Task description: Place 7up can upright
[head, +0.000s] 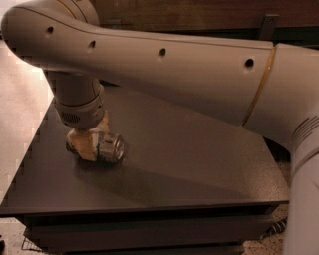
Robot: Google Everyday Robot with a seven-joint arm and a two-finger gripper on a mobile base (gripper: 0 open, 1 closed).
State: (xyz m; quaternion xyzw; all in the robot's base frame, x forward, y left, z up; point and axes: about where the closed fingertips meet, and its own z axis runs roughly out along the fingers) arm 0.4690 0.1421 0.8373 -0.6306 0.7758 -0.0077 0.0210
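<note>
Dark grey table (pixel 199 169) surface fills the middle of the camera view, bordered on the left by a pale speckled floor (pixel 20 109) and backed at the top by a brown wooden panel (pixel 189 12). Most of the upper frame is taken up by a thick beige arm (pixel 174 69), which is stretched from the right edge across to the left and bent downward over the table's left part. At its lower end the gripper (pixel 94 142) is held close above the table, near the left edge. Its yellowish fingers (pixel 82 144) are closed around the 7up can (pixel 110 148), one finger in front of the can and one behind it. The can is gripped on its side rather than upright, with one round silvery end turned toward the camera and to the right. It is held low at the table surface, but whether it touches the top cannot be told. Label markings on the can cannot be read.
</note>
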